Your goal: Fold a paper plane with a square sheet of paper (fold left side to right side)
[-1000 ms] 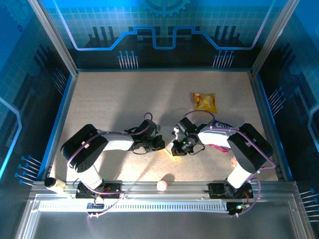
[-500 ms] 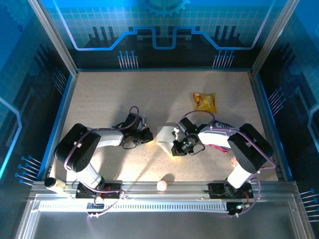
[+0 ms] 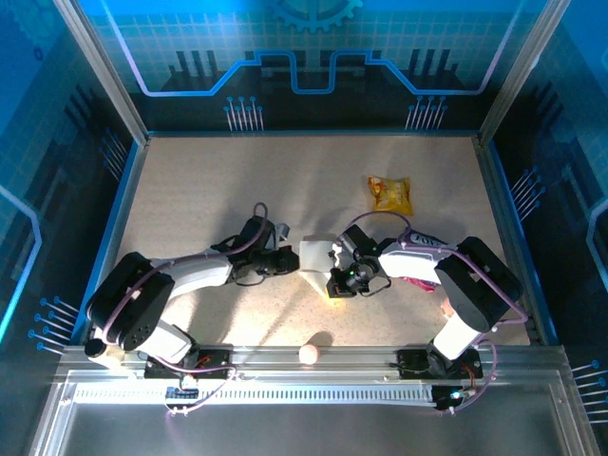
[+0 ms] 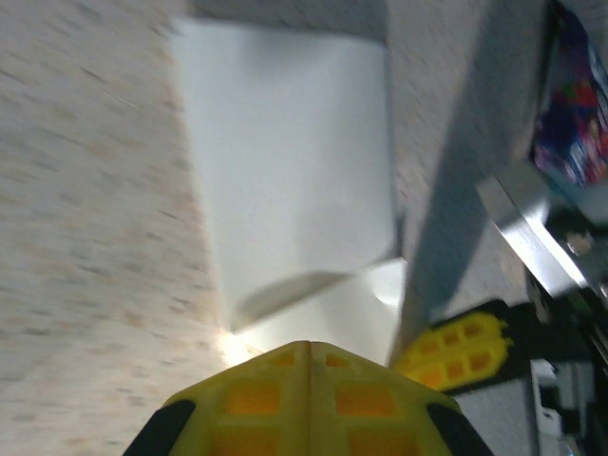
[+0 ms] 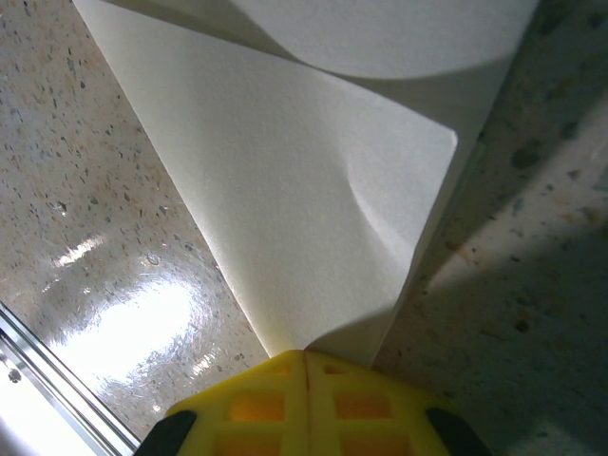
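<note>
The square sheet of paper (image 3: 317, 256) lies folded into a narrower white shape at the table's middle, between both grippers. In the left wrist view it is a creased white panel (image 4: 285, 161) with a lifted flap near its lower edge. My left gripper (image 3: 293, 262) is at its left edge, its yellow fingers (image 4: 256, 394) shut together with the tips over the paper's near edge. My right gripper (image 3: 334, 282) is at the paper's near right corner, shut on that corner (image 5: 323, 313), and a curled flap rises above it.
A yellow snack packet (image 3: 390, 194) lies at the back right. A pink wrapper (image 3: 418, 281) sits under the right arm and shows as a colourful patch (image 4: 575, 104) in the left wrist view. A small pinkish ball (image 3: 310, 353) rests by the front rail.
The left gripper pulled back left off the paper, uncovering the white sheet, then came back right to its left edge. The right gripper stayed on the paper's corner.
</note>
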Available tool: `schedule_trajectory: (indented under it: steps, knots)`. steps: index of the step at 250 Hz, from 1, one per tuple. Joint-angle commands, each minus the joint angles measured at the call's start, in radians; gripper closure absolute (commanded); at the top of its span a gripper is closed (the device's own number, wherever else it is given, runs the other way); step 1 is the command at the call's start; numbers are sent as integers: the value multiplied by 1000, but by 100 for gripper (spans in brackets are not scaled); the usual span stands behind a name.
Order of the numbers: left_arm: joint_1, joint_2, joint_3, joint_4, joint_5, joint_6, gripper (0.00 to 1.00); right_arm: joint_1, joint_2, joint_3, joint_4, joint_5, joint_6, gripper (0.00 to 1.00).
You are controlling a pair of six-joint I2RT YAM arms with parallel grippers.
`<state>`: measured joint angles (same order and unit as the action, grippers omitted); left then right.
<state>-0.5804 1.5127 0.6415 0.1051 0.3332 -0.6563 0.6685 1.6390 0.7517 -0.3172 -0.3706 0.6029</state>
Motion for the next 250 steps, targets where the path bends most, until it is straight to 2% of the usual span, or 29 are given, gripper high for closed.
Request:
schedule_trajectory:
  steps: [1,79,158,250]
  knots:
    - [-43,51,16,54,35,-42,97,2,68,-72,-141,229,13,100]
    - [-68,191,79,91,53,-55,98,2,76,-71,-136,222,13,100]
    - [-84,239,124,-82,-12,-18,100,2,28,-38,-137,178,20,100]
    - [-104,238,118,-137,-67,-27,100,-2,-101,78,-149,72,38,100]
